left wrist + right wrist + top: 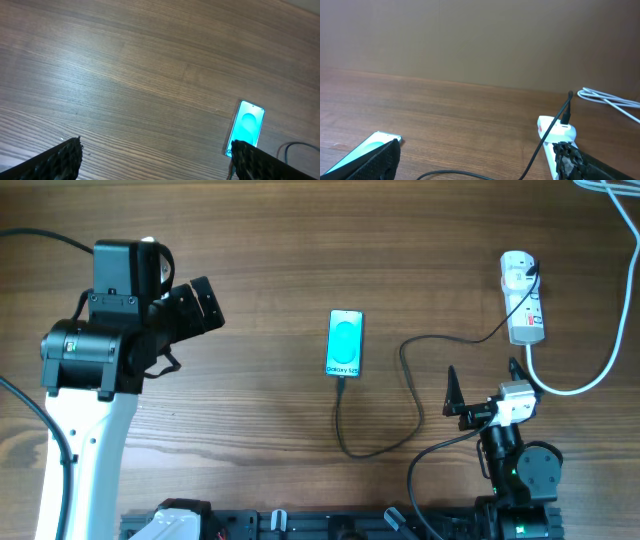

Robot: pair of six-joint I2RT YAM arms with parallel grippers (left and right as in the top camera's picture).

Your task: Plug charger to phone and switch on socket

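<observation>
Both arms are hovering over the wooden worktop with nothing in their grasp. The left hand is hanging at the left side with its fingers spread as wide as they go, well apart from the task's things. The right hand is equally wide open and empty, waiting about midway back on the right. The phone is lying flat near the middle of the worktop between the two arms, its cyan-green screen glowing face up. The charger, a thin black cable, is meeting the phone's lower edge. From there it is looping toward the front, curving back up and running right to a black plug sitting in the round end of the socket. Whether the tip is fully seated in the phone cannot be told. The socket is lying at the right rear, just beyond the right hand, with its white cord trailing off to the right.
</observation>
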